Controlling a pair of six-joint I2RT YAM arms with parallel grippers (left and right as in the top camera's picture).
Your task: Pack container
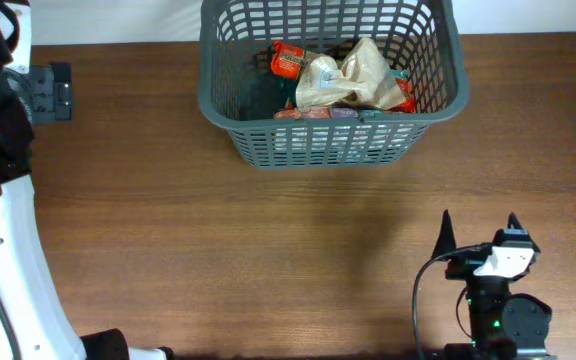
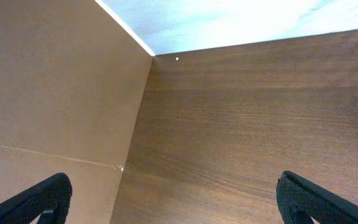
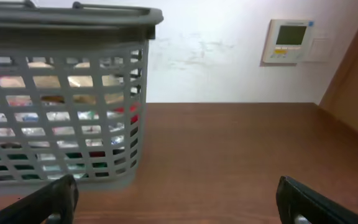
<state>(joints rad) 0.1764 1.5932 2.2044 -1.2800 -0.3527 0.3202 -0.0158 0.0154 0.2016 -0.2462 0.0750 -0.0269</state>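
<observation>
Brown wood-grain table [image 1: 268, 250], seen whole only in the overhead view. The large dark grey plastic basket with slotted lattice walls and a thick rim [image 1: 318, 145] stands upright at the far edge of the table, slightly right of centre. Only the overhead view looks into it: a crumpled beige-and-clear plastic bag [image 1: 353, 75] lies on top, an orange-red packet [image 1: 288, 62] is beside it to the left, and further coloured packets lie beneath, too crowded to tell apart. The right wrist view shows the same basket [image 3: 61, 143] from the side, with its contents reduced to coloured patches behind the slots, and alone shows a small white wall-mounted control panel with a display [image 3: 289, 40]. The left wrist view shows no basket, only bare table and a plain tan upright panel [image 2: 55, 93]. The right gripper [image 1: 479, 218] is near the front edge, well apart from the basket, its fingers spread and empty. The left gripper [image 2: 176, 199] likewise has its fingers wide apart, holding nothing.
</observation>
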